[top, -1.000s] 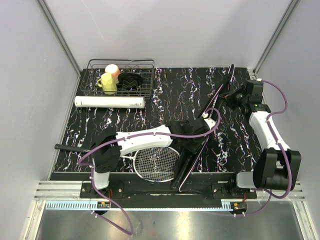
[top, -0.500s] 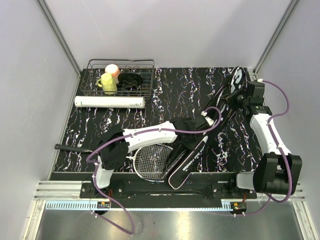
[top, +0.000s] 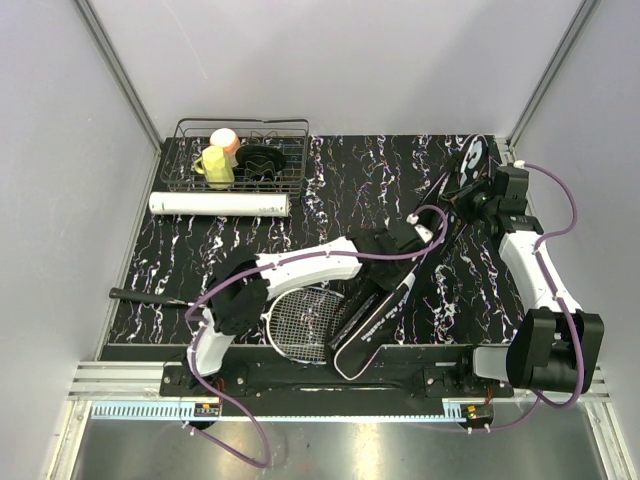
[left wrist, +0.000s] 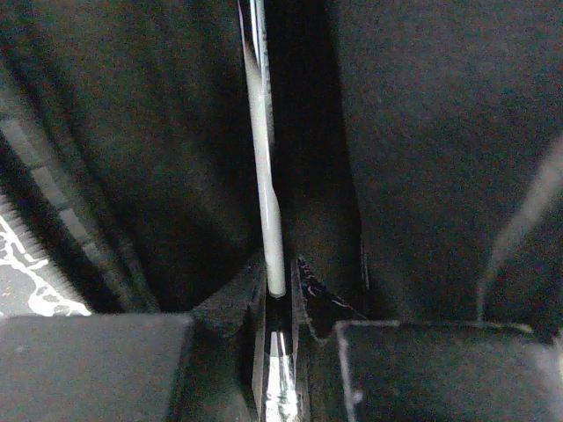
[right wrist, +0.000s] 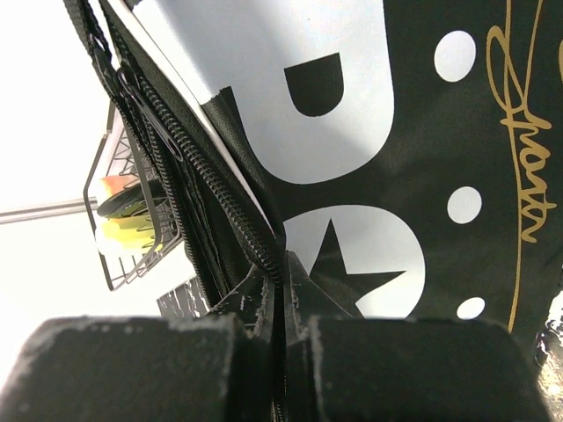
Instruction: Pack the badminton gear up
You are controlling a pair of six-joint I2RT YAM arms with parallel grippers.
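The black "SPORT" bag lies slantwise from the far right to the near edge. My right gripper is shut on its zipper edge at the narrow far end. My left gripper reaches into the bag's opening and is shut on a thin racket shaft; that racket's head is hidden in the bag. A second racket lies on the table with its white-strung head beside the bag and its dark handle at the left. The long white tube lies at the far left. No shuttlecocks show.
A black wire basket with a yellow cup and a pink cup stands at the back left, just behind the tube. Grey walls close in the table on three sides. Purple cables loop over both arms.
The bag has turned from edge-on to show its printed face, and its wide end has slid left. My left gripper has stayed near the middle of the bag.
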